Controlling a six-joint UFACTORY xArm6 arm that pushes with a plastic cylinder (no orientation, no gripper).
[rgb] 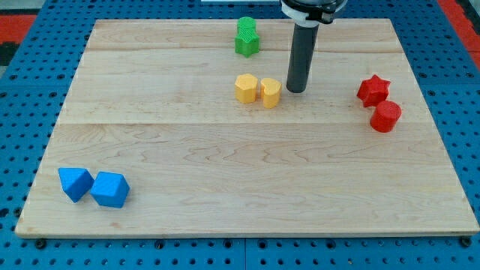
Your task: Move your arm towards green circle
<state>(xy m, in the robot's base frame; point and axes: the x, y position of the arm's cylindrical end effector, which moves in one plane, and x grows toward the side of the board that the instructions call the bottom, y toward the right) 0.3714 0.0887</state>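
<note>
My tip (296, 91) rests on the board just to the right of a yellow block (271, 92), close to it; I cannot tell whether they touch. Two green blocks sit together near the view's top, above and to the left of my tip. The nearer one (248, 45) has a more jagged outline. The one behind it (246, 28) looks rounded. Their exact shapes are hard to make out. The rod stands upright with a gap between it and the green pair.
A second yellow block (245, 88) touches the first on its left. A red star (373, 89) and a red cylinder (386, 116) sit at the right. Two blue blocks (75, 183) (111, 189) lie at the bottom left. The wooden board (240, 172) lies on a blue pegboard.
</note>
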